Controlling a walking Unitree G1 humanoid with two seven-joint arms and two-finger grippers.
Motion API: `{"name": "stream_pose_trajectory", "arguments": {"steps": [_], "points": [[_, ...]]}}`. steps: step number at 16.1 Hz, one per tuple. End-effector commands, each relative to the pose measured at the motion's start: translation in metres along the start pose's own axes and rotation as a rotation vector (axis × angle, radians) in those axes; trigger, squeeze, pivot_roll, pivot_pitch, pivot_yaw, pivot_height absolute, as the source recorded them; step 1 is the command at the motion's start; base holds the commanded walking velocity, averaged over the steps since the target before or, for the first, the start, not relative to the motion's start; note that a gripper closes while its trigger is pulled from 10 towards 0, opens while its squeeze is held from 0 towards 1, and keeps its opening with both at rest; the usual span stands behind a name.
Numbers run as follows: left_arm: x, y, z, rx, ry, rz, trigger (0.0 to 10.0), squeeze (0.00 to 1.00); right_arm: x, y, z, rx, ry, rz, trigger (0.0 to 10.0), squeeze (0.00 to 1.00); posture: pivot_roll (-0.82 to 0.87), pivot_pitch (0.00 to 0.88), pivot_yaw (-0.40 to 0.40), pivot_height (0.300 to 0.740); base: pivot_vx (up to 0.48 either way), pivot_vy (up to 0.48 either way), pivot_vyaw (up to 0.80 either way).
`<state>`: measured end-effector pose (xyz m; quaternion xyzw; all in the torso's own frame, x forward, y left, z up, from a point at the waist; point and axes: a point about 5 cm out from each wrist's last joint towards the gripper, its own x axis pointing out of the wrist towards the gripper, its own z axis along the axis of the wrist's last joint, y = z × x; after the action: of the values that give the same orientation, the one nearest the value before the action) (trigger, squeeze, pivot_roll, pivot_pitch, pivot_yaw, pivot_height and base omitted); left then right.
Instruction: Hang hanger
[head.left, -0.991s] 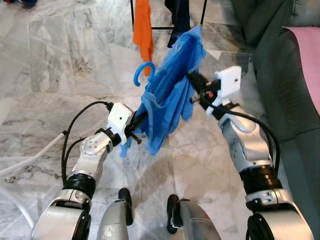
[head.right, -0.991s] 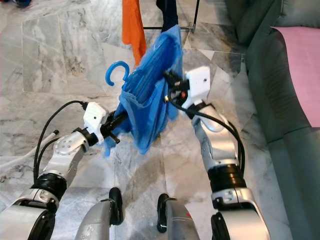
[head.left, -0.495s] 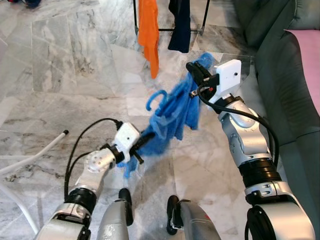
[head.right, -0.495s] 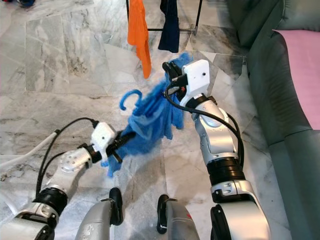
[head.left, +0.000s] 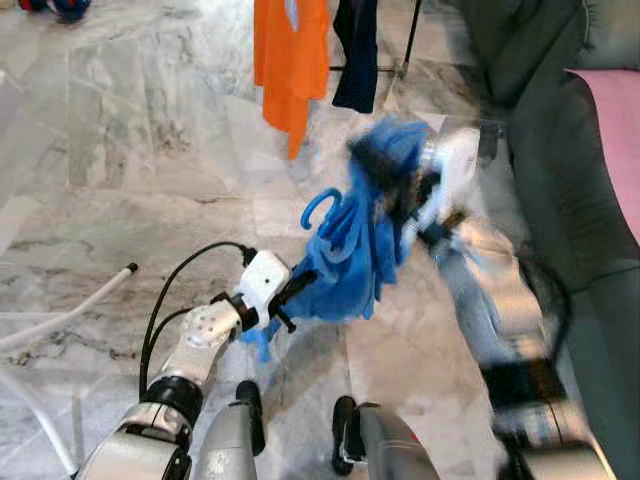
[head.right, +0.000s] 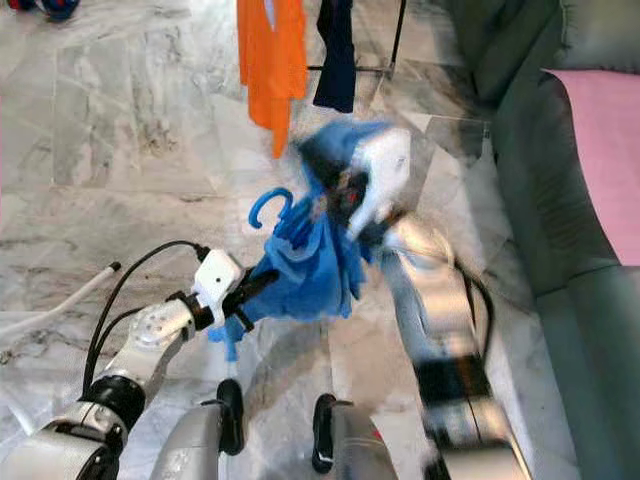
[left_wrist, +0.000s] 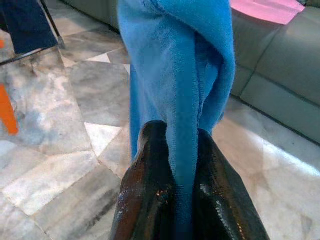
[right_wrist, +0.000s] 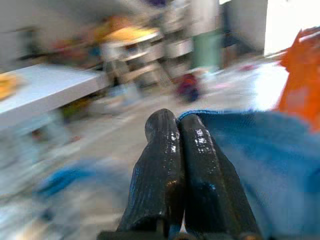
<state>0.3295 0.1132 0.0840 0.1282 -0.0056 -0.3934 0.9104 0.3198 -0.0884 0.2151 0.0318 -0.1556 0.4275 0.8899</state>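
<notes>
The left gripper (left_wrist: 182, 200) pinches a fold of the blue garment (head.left: 355, 250) between its fingers, the cloth rising from it to a blue hanger hook (head.left: 318, 208). The right gripper (right_wrist: 180, 150), fingers pressed together on the garment's upper edge, is blurred in the head views. Beyond both hang an orange garment (head.left: 290, 55) and a dark one (head.left: 357, 50); a green sofa (head.left: 570, 150) stands beside the right arm.

I see a marble floor (head.left: 120, 160), grey & white, all over the left side. At the top middle an orange cloth (head.left: 290, 55) hangs down, w/ a dark blue cloth (head.left: 356, 55) just beside it on a thin black rack (head.left: 410, 45). A grey-green sofa (head.left: 580, 170) runs down the right side; a pink cloth (head.left: 615, 130) lies on it. A white tube (head.left: 60, 315) lies at the left edge.
</notes>
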Motion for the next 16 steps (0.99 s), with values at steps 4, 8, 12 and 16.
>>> {"name": "stream_pose_trajectory", "arguments": {"steps": [4,8,12,16], "points": [[0.01,-0.01,0.003,0.006,0.002,-0.052,0.0,0.0,-0.015,0.045,-0.012,0.153,0.093,0.295,0.0,0.0,-0.09,0.247,-0.018,0.74,0.0,0.0,0.0],[0.015,-0.015,0.004,-0.002,-0.006,-0.064,0.0,0.0,-0.039,0.023,-0.035,0.02,0.265,0.126,10.0,0.0,-0.11,0.253,-0.018,0.74,0.0,0.0,0.0],[0.011,-0.002,0.005,0.021,0.012,-0.036,0.0,0.0,-0.062,-0.034,-0.038,-0.228,0.397,-0.24,10.0,0.0,-0.12,0.258,-0.018,0.74,0.0,0.0,0.0],[0.008,0.016,0.012,0.05,0.03,-0.016,0.0,0.0,-0.084,-0.043,-0.05,-0.328,0.49,-0.265,10.0,0.0,-0.13,0.262,-0.016,0.74,0.0,0.0,0.0]]}}
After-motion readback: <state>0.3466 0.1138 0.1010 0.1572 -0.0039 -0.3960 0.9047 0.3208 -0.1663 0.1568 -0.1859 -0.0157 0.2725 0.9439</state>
